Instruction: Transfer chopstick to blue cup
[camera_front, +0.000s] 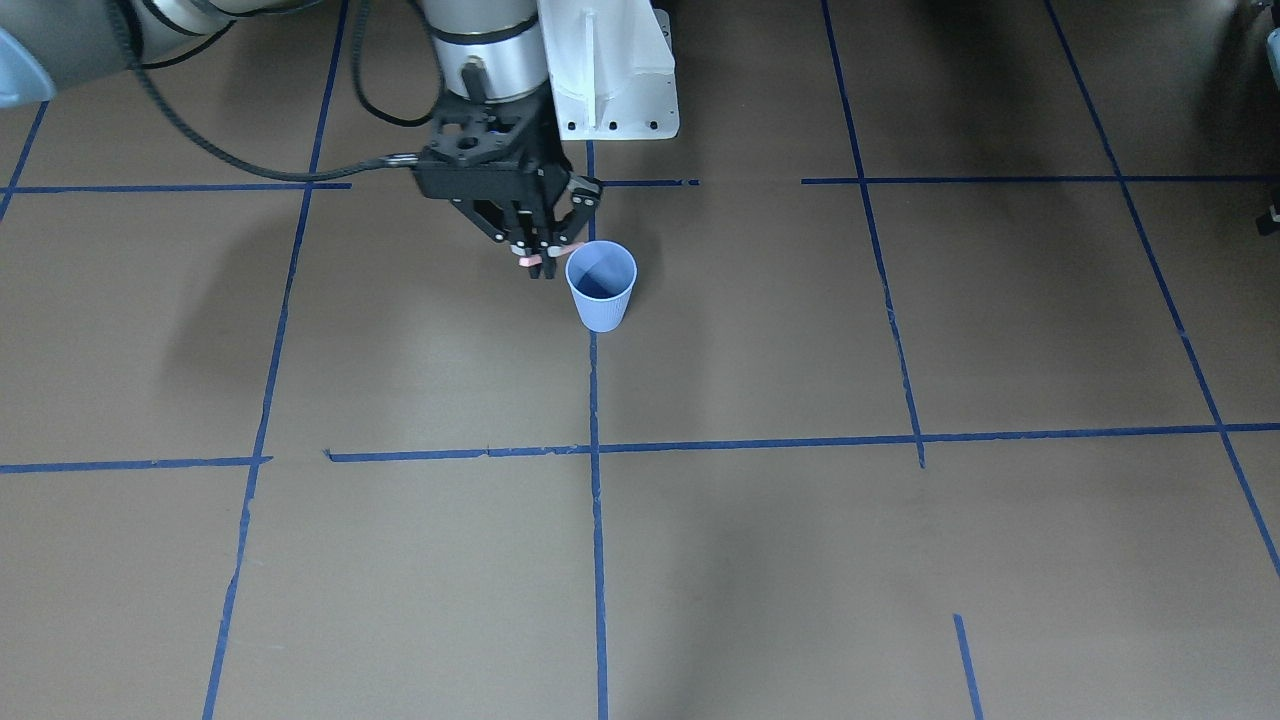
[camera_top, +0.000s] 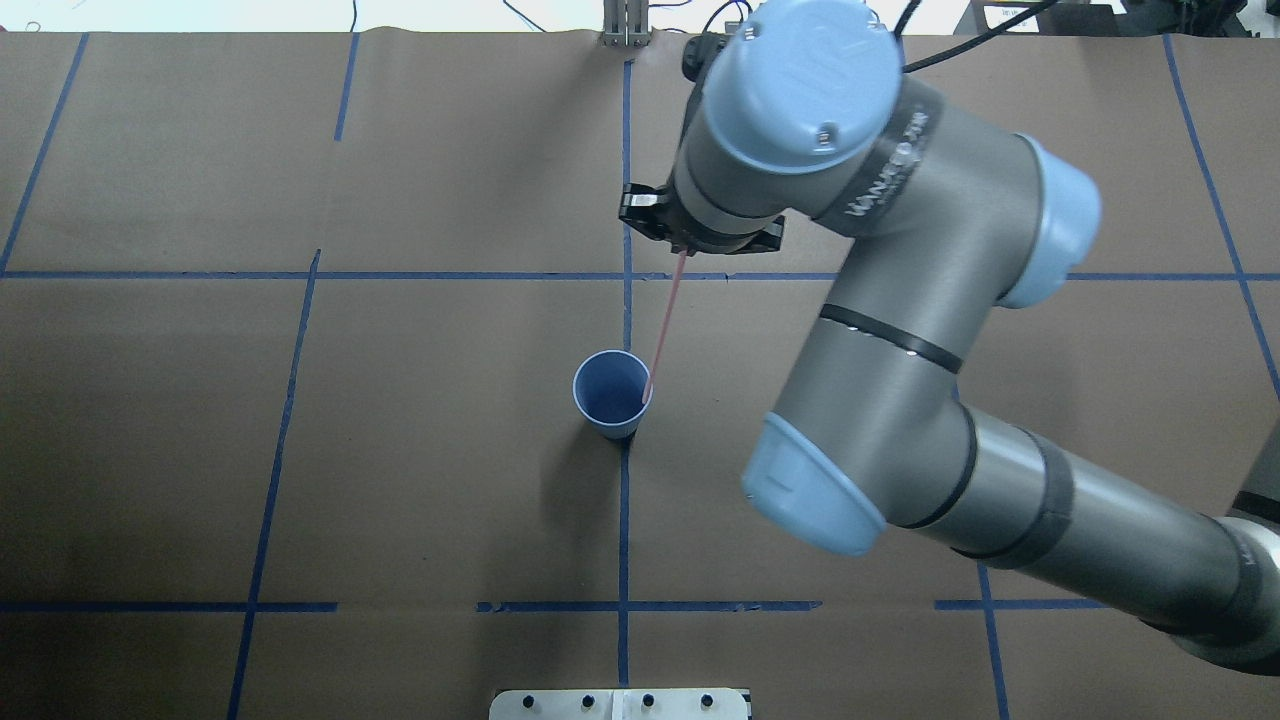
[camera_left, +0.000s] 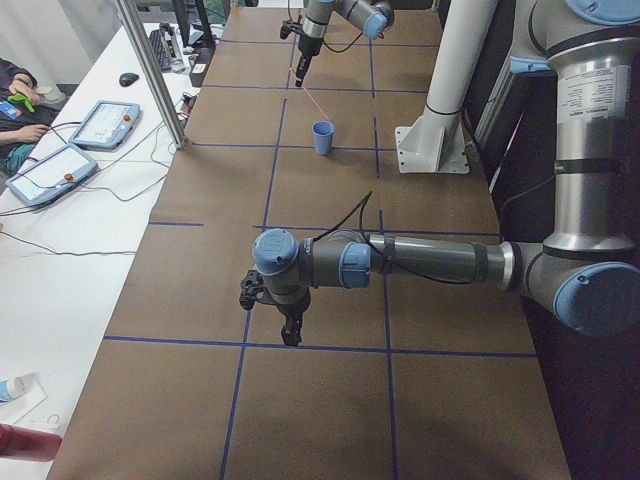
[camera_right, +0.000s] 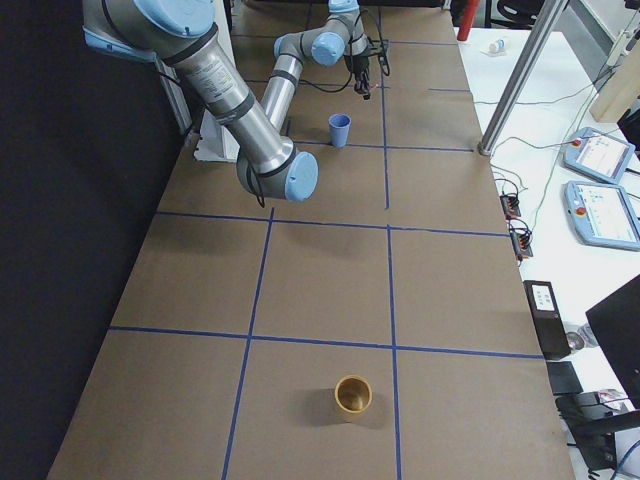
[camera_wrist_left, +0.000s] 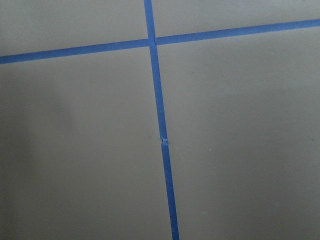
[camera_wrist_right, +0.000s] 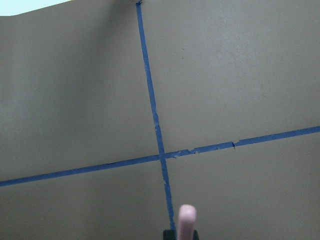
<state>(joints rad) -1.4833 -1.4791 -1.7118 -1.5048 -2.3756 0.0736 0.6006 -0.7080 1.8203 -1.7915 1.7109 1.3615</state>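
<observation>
The right end effector (camera_front: 541, 262) is closed tight on the upper end of the chopstick (camera_top: 665, 330), just above and beside the blue cup (camera_top: 610, 395) on the cup's right-arm side. The stick slants down from that grip, and its low tip sits at the cup's rim on that same side. Whether the tip is already inside the mouth or only over the rim edge cannot be told.

The cup stands upright on the tabletop (camera_top: 400, 480). The left end effector (camera_left: 290, 335) hangs well apart from the cup, pointing down. It shows in the side view only, and it is fully open.

The main risk is releasing too early. If the tip is on or outside the rim, the stick would likely slide off beside the cup. The cup looks light, so a stick lowered at this slant could also press on the near wall and push or tip it. Dropped steeply tilted, it might lever the cup over.
</observation>
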